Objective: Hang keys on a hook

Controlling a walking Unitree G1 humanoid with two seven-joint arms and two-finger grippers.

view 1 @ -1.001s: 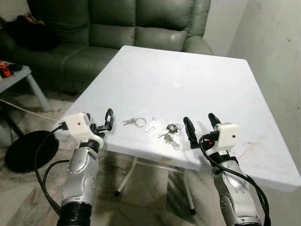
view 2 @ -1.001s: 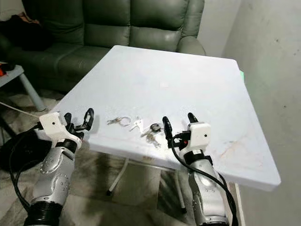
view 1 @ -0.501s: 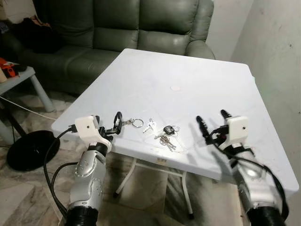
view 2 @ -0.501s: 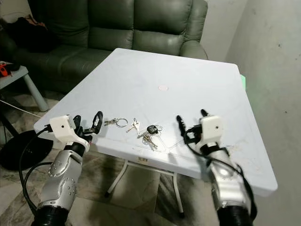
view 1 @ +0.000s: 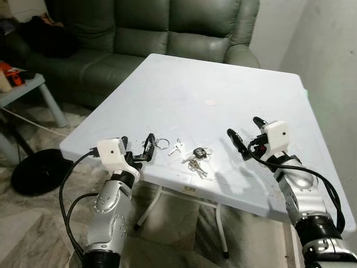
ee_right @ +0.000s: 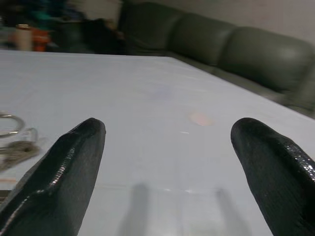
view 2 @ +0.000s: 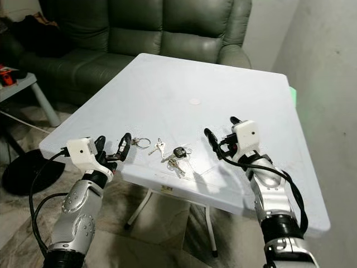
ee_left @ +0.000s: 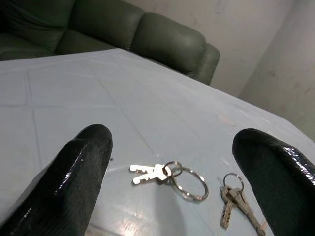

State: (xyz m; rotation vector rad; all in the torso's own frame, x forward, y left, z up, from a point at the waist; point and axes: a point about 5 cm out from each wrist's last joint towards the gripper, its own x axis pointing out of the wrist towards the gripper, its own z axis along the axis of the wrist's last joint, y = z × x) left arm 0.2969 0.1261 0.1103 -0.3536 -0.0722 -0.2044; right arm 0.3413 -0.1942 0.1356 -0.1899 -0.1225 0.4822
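Three key bunches [view 1: 179, 151] lie near the tabletop [view 1: 223, 89] front edge. Left tool [view 1: 136, 151] and right tool [view 1: 245, 134] flank them, both released. A sofa [view 1: 150, 33] stands behind.

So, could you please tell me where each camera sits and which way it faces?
Left eye: on the head, looking forward and down at the table, sofa behind; both arms show.
Right eye: beside it, same scene.
Left wrist: along the left gripper at the ringed keys.
Right wrist: along the right gripper across the table toward the sofa.
Shared: the ringed keys, in left wrist and both eyes.
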